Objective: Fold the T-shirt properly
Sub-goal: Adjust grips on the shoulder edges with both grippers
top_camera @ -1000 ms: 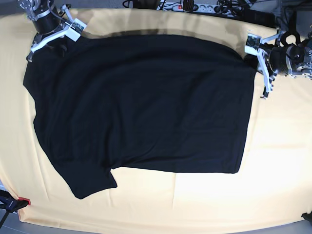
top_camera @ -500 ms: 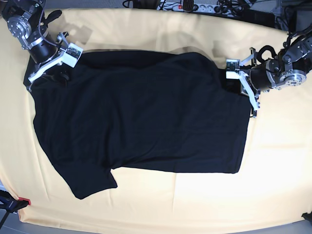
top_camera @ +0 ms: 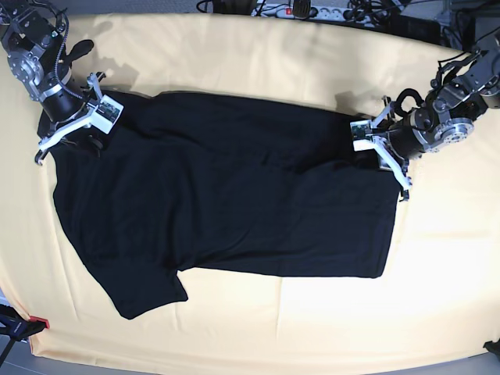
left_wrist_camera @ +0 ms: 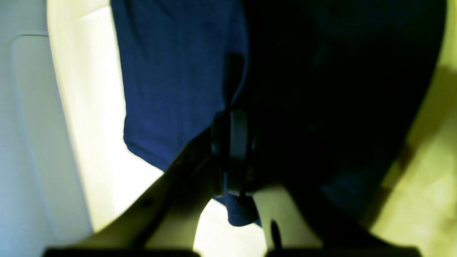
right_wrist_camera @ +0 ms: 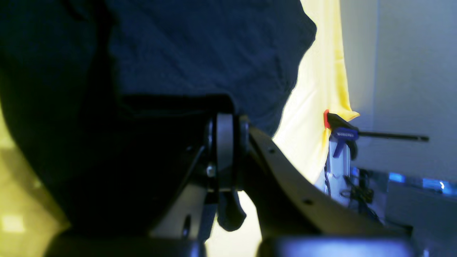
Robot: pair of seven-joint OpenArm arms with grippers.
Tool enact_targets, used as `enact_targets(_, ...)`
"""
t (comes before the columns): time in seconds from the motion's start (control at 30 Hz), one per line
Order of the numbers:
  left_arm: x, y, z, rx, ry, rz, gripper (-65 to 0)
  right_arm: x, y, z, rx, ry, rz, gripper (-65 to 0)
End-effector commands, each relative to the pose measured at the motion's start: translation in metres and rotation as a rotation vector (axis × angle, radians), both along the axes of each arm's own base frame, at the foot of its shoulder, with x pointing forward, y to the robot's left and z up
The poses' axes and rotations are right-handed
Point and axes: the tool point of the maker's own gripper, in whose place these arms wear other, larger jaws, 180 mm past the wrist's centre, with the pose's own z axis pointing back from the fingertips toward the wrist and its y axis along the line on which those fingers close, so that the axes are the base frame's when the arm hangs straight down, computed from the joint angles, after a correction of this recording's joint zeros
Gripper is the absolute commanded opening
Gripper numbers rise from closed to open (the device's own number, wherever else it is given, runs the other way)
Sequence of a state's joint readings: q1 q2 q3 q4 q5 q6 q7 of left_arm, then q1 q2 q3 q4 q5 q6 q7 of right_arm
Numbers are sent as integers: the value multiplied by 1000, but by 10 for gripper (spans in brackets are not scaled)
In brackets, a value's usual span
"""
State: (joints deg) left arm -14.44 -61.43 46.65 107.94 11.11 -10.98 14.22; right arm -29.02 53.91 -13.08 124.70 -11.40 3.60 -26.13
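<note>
The black T-shirt [top_camera: 226, 203] lies spread on the cream-yellow table cloth [top_camera: 250, 55], plain side up, one sleeve at the front left. Its far edge is lifted and drawn forward over the body. My left gripper [top_camera: 380, 148] is shut on the far right corner. My right gripper [top_camera: 78, 129] is shut on the far left shoulder. In the left wrist view the shut fingers [left_wrist_camera: 237, 142] pinch the T-shirt [left_wrist_camera: 171, 89], which hangs ahead. In the right wrist view the shut fingers [right_wrist_camera: 225, 157] pinch the T-shirt [right_wrist_camera: 200, 53] the same way. No print shows.
A red and black clamp [top_camera: 23, 324] holds the table cloth at the front left corner; it also shows in the right wrist view [right_wrist_camera: 339, 132]. A power strip and cables [top_camera: 305, 9] lie beyond the table's far edge.
Both grippers have moved forward from the far edge, carrying the shirt's far edge with them. The left gripper has also moved inward. The near half of the shirt has not moved.
</note>
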Motion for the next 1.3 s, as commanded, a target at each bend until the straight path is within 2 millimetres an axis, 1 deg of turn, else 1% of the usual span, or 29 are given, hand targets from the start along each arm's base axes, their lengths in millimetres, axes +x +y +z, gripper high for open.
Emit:
enact_targets(0.0, 10, 4, 14, -2, -60, 5, -650, 7, -1, 14, -3, -55, 4, -650)
enact_targets(0.07, 13, 4, 17, -8, -79, 18, -650, 8, -1, 15, 2, -64, -2, -650)
enact_targets(0.17, 13, 4, 17, -11, -75, 19, -650, 9, -1, 16, 3, -69, -2, -650)
enact_targets(0.27, 13, 4, 17, -12, -74, 20, -650, 18, -4, 23, 20, -106, -26, -641)
enact_targets(0.3, 13, 4, 17, -10, -78, 19, -650, 24, -7, 28, 30, -138, -50, -563)
enact_targets(0.33, 14, 5, 18, -1, -88, 17, -591, 30, -12, 34, 38, -171, -76, -467)
enact_targets(0.4, 17, 9, 18, 14, -97, 35, -387, 41, -24, 46, 42, -231, -140, -276)
enact_targets(0.43, 17, 11, 17, 4, -84, 60, -292, 44, -31, 50, 39, -249, -181, -215)
enact_targets(0.47, 16, 12, 15, -17, -52, 92, -225, 45, -36, 51, 32, -253, -206, -192)
enact_targets(0.5, 14, 13, 12, -35, -21, 118, -196, 45, -37, 50, 25, -247, -212, -192)
enact_targets(0.63, 3, 16, 1, 3, 57, 113, -194, 39, -40, 36, -19, -166, -214, -192)
enact_targets(0.7, 3, 21, 1, 21, 55, 115, -194, 37, -44, 36, -32, -157, -244, -192)
enact_targets(0.77, 3, 27, 2, 39, 52, 120, -194, 37, -44, 37, -33, -154, -248, -192)
enact_targets(0.83, 3, 31, 2, 58, 56, 132, -194, 34, -44, 31, -35, -118, -248, -193)
enact_targets(0.87, -1, 31, 0, 67, 79, 132, -194, 31, -43, 26, -36, -82, -247, -197)
enact_targets(0.9, -10, 30, -4, 81, 128, 114, -195, 26, -40, 18, -29, -28, -239, -199)
enact_targets(0.93, -24, 27, -9, 95, 200, 72, -195, 20, -36, 9, -17, 34, -227, -199)
enact_targets(1.0, -58, 20, -16, 121, 351, -36, -194, 6, -24, -7, 11, 152, -183, -199)
enact_targets(1.03, -70, 19, -17, 131, 397, -74, -195, -3, -20, -14, 13, 196, -160, -199)
enact_targets(1.07, -77, 19, -17, 137, 424, -94, -195, -12, -15, -21, 12, 242, -136, -200)
enact_targets(1.17, -85, 26, -23, 166, 439, -95, -195, -40, -10, -41, 11, 354, -103, -200)
enact_targets(1.23, -86, 31, -28, 185, 426, -97, -195, -53, -11, -49, 6, 388, -106, -200)
enact_targets(1.27, -83, 31, -30, 179, 404, -95, -195, -56, -11, -51, 8, 395, -113, -200)
